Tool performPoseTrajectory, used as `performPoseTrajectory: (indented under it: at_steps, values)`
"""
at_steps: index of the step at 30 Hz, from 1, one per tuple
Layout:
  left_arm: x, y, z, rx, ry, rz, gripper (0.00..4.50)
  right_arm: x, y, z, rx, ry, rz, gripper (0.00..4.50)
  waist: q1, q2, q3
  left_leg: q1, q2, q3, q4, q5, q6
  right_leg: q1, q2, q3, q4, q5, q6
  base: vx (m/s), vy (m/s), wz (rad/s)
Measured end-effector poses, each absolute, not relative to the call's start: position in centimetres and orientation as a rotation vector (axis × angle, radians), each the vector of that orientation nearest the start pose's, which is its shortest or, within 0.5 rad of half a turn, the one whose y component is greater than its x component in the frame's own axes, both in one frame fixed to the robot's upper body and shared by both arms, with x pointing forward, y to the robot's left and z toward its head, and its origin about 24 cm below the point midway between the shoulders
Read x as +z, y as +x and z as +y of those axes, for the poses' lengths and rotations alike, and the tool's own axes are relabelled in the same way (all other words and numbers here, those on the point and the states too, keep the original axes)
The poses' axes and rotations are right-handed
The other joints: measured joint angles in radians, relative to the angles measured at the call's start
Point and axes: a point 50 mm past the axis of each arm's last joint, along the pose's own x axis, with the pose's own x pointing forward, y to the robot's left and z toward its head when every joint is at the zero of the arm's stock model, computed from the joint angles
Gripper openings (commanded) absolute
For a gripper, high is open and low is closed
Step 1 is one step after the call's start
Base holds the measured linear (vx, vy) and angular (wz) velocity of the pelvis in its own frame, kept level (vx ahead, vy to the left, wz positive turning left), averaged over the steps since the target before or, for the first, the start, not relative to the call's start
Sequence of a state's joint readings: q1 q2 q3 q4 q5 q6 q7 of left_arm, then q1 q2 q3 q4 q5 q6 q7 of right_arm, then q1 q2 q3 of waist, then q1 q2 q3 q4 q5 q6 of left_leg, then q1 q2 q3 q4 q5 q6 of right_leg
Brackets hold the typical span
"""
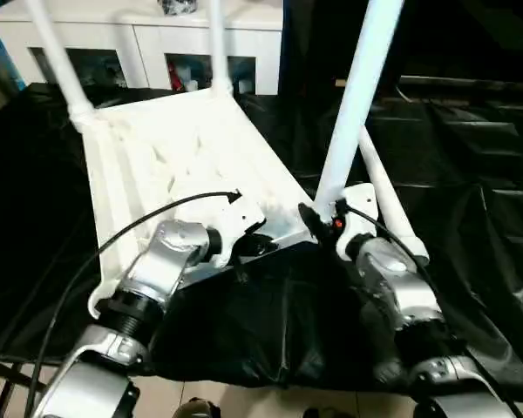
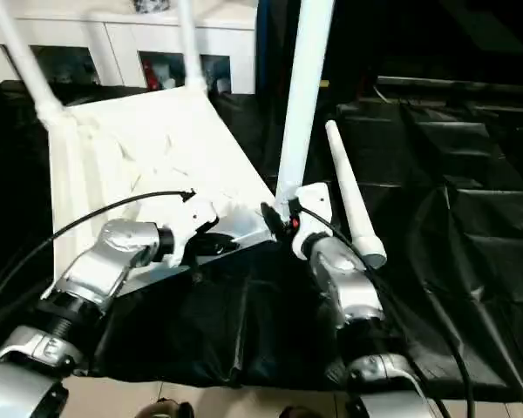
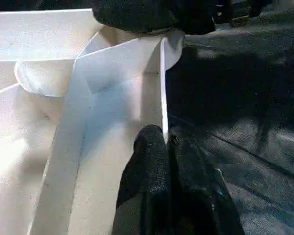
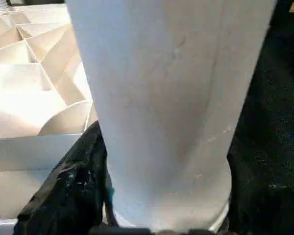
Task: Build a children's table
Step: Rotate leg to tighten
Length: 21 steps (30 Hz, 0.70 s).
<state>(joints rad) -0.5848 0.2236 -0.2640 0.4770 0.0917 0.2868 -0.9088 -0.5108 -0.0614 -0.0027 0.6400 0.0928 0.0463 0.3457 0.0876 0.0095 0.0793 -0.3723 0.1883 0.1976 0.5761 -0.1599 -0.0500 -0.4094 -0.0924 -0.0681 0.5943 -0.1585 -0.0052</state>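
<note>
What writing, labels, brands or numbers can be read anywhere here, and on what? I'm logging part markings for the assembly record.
None can be read.
tabletop: bare white plastic, no print.
legs: plain white, no marking.
cabinet: things behind its glass are too blurred to read.
right hand: a small red spot beside it, no legible text.

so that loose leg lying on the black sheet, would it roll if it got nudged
Probably yes. The loose leg is a smooth round tube lying flat on the black sheet, so a sideways push would likely roll it. It narrows toward one end, so it would probably curve rather than run straight. The sheet's wrinkles might stop it soon. It looks like rigid, hollow plastic, likely light.
</note>
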Motion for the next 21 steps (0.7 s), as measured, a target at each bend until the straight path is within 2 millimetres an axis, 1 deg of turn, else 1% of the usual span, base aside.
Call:
performPoseTrajectory:
  at_steps: [1, 2, 3, 4, 6, 8, 11, 13, 14, 17, 20, 21]
  values:
    - [5.6, 32.4, 9.4, -1.089, 0.375, 0.404, 0.0, 3.6, 33.7, -11.5, 0.441, 0.027, 0.192, 3.44, 0.0, 0.0, 0.0, 0.0, 0.0, 0.0, 0.0, 0.0, 0.0, 0.0, 0.0, 0.0, 0.0, 0.0, 0.0, 0.0, 0.0, 0.0]
    - [5.6, 32.4, 9.3, -1.092, 0.376, 0.402, 0.0, 3.6, 33.7, -11.6, 0.456, 0.019, 0.192, 3.56, 0.001, 0.0, 0.0, 0.0, 0.0, 0.0, 0.0, 0.0, 0.0, 0.0, 0.0, 0.0, 0.0, 0.0, 0.0, 0.0, 0.0, 0.0]
    - [5.6, 32.4, 9.3, -1.095, 0.376, 0.401, 0.0, 3.6, 33.7, -11.7, 0.468, 0.014, 0.191, 3.56, 0.002, 0.001, -0.001, 0.0, 0.0, 0.0, 0.0, 0.0, 0.0, 0.0, 0.0, 0.0, 0.0, 0.0, 0.0, 0.0, 0.0, 0.0]
    - [5.6, 32.4, 9.3, -1.101, 0.378, 0.399, 0.0, 3.7, 33.6, -11.9, 0.481, 0.005, 0.19, 3.67, 0.002, 0.001, -0.001, 0.0, 0.0, 0.0, 0.0, 0.0, 0.0, 0.0, 0.0, 0.0, 0.0, 0.0, 0.0, 0.0, 0.0, 0.0]
    - [5.7, 32.2, 9.3, -1.135, 0.377, 0.388, 0.0, 3.9, 33.5, -12.4, 0.542, -0.028, 0.188, 3.67, 0.003, 0.002, -0.001, -0.001, 0.0, 0.0, 0.0, 0.0, 0.0, 0.0, 0.0, 0.0, 0.0, 0.0, 0.0, 0.0, 0.0, 0.0]
    - [5.6, 31.9, 9.4, -1.181, 0.356, 0.378, 0.0, 4.0, 33.1, -13.0, 0.619, -0.067, 0.189, 3.67, 0.009, 0.005, -0.003, -0.002, 0.0, 0.001, 0.0, 0.0, 0.0, 0.0, 0.0, 0.001, 0.0, 0.001, -0.002, 0.0, 0.0, 0.0]
    - [5.6, 31.5, 10.1, -1.234, 0.35, 0.38, 0.0, 4.1, 32.3, -13.9, 0.754, -0.114, 0.207, 3.67, 0.014, 0.007, -0.004, -0.003, 0.0, 0.001, 0.0, 0.0, 0.0, 0.0, 0.0, 0.0, 0.0, -0.001, 0.001, 0.0, 0.0, 0.0]
    - [5.6, 31.4, 10.3, -1.267, 0.352, 0.38, 0.0, 4.4, 31.8, -14.4, 0.822, -0.124, 0.212, 3.67, 0.02, 0.007, -0.004, -0.005, 0.001, 0.001, 0.0, 0.0, 0.001, -0.001, 0.0, 0.0, 0.0, -0.001, 0.001, 0.0, 0.0, 0.0]
    - [5.7, 31.3, 10.7, -1.29, 0.356, 0.382, 0.0, 4.4, 31.4, -14.8, 0.883, -0.147, 0.222, 3.67, 0.025, 0.007, -0.004, -0.006, 0.001, 0.001, 0.0, 0.0, 0.001, -0.002, 0.0, 0.0, 0.0, -0.001, 0.001, 0.0, 0.0, 0.0]
    - [5.8, 31.1, 11.5, -1.342, 0.365, 0.395, 0.0, 4.7, 30.7, -15.1, 1.01, -0.191, 0.243, 3.67, 0.032, 0.007, -0.004, -0.011, 0.002, 0.001, 0.003, 0.0, 0.001, -0.004, 0.0, 0.0, 0.002, -0.001, 0.001, 0.0, 0.0, 0.0]
    - [5.9, 30.9, 12.2, -1.391, 0.377, 0.407, 0.0, 4.8, 29.9, -15.4, 1.121, -0.209, 0.265, 3.67, 0.04, 0.007, -0.004, -0.012, 0.002, 0.001, 0.005, 0.0, 0.001, -0.003, 0.0, 0.001, 0.002, -0.001, 0.001, 0.0, 0.0, 0.0]
    - [5.9, 30.8, 12.4, -1.409, 0.382, 0.411, 0.0, 4.8, 29.7, -15.4, 1.152, -0.208, 0.273, 3.54, 0.044, 0.007, -0.004, -0.012, 0.002, 0.002, 0.005, 0.0, 0.001, -0.003, 0.0, 0.001, 0.002, -0.001, 0.001, 0.0, 0.0, 0.0]
